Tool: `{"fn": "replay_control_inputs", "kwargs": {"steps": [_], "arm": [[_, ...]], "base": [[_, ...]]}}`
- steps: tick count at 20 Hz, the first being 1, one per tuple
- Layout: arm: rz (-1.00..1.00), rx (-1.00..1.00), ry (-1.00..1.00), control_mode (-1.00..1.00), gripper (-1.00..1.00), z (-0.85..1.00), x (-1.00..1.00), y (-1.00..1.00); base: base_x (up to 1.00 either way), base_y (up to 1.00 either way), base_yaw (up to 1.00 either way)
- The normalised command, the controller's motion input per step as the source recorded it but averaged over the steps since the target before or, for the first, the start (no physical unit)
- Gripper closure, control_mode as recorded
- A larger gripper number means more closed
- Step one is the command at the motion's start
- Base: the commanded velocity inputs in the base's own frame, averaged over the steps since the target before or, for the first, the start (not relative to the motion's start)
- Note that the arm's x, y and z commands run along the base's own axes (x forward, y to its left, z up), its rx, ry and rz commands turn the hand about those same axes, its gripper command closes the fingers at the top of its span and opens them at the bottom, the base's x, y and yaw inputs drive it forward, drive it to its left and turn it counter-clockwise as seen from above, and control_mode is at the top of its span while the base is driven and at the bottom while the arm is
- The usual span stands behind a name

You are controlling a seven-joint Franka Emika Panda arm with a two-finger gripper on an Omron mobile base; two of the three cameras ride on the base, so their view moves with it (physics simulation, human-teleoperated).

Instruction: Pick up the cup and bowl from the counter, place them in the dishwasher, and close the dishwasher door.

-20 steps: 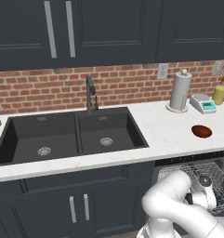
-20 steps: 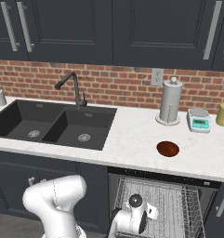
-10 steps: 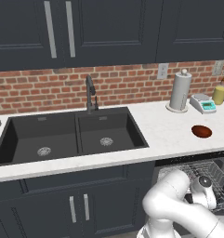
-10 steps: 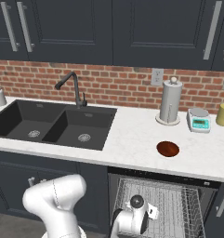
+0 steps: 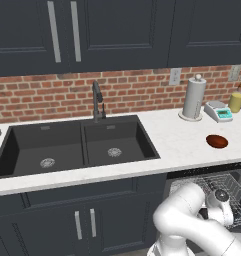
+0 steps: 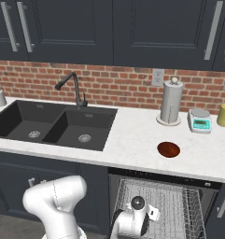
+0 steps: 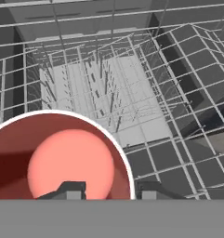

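Observation:
The red cup (image 7: 62, 158) with its paler pink inside stands upright in the dishwasher's wire rack (image 7: 132, 93), close under my hand. My gripper (image 7: 111, 190) straddles the cup's white rim. One fingertip (image 7: 71, 189) is inside the cup and the other is outside, and both stand apart from the wall, so the gripper is open. The arm reaches down into the pulled-out rack of the dishwasher (image 5: 232, 185) (image 6: 179, 200). The dark red-brown bowl (image 5: 217, 141) (image 6: 168, 149) lies on the white counter (image 5: 177, 145) (image 6: 132, 135) above the dishwasher. The dishwasher door is out of view.
A black double sink (image 5: 77, 145) (image 6: 58, 123) with a tap lies left of the dishwasher. A paper towel roll (image 6: 171, 101), a small scale (image 6: 200, 120) and a yellow jar (image 6: 224, 114) stand at the back of the counter. Rack tines rise beyond the cup.

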Motion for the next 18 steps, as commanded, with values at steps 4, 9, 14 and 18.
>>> {"fn": "replay_control_inputs", "kwargs": {"steps": [4, 9, 14, 18], "arm": [[0.00, -0.01, 0.00, -1.00, -1.00, 0.01, 0.00, 0.00], [0.00, 0.00, -0.06, -1.00, -1.00, 0.31, 0.00, 0.00], [-0.01, 0.00, -0.14, -1.00, -1.00, 0.61, -0.02, 0.00], [0.00, 0.01, 0.00, -1.00, -1.00, 0.85, -0.15, 0.00]], "base": [[0.00, 0.00, 0.00], [0.00, 0.00, 0.00], [0.00, 0.00, 0.00], [0.00, 0.00, 0.00]]}}
